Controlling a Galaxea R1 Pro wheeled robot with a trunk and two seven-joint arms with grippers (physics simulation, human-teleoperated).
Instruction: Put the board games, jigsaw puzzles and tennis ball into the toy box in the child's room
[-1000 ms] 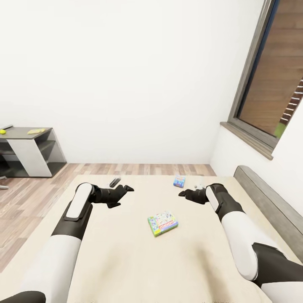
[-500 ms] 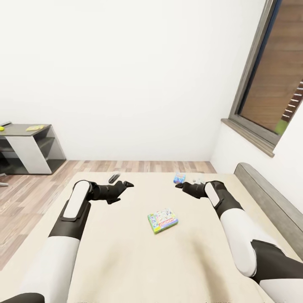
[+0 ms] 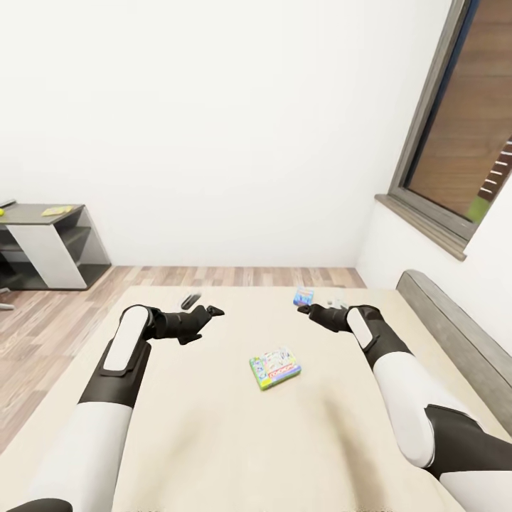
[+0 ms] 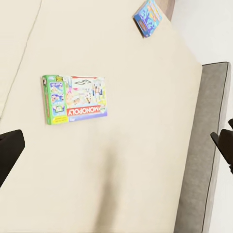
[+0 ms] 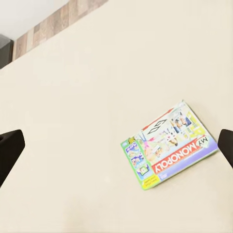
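The large green-edged Monopoly board game (image 3: 275, 368) lies flat in the middle of the beige bed (image 3: 213, 427); it also shows in the wrist views (image 4: 75, 98) (image 5: 167, 145). A smaller light-blue board game (image 3: 304, 296) (image 4: 148, 17) lies near the bed's far edge. My left gripper (image 3: 210, 313) (image 4: 116, 150) hovers open over the bed, left of the Monopoly box. My right gripper (image 3: 307, 310) (image 5: 116, 148) hovers open just short of the light-blue box. Neither holds anything. The table's dark wing (image 3: 43, 213) stands far left with a flat yellow thing (image 3: 57, 210) on it. The toy box and jigsaw puzzles are out of view, and the tennis ball is only partly in view on the table at the left edge.
A small dark object (image 3: 189, 299) and a small pale object (image 3: 334, 304) lie on the bed near its far edge. The grey padded headboard (image 3: 455, 341) runs along the right under a window (image 3: 462, 142). Wood-plank floor (image 3: 43, 327) lies between bed and table.
The whole picture has shifted, with the table sliding towards the left edge, so the camera has moved. Both arms keep nearly the same pose and both grippers stay open.
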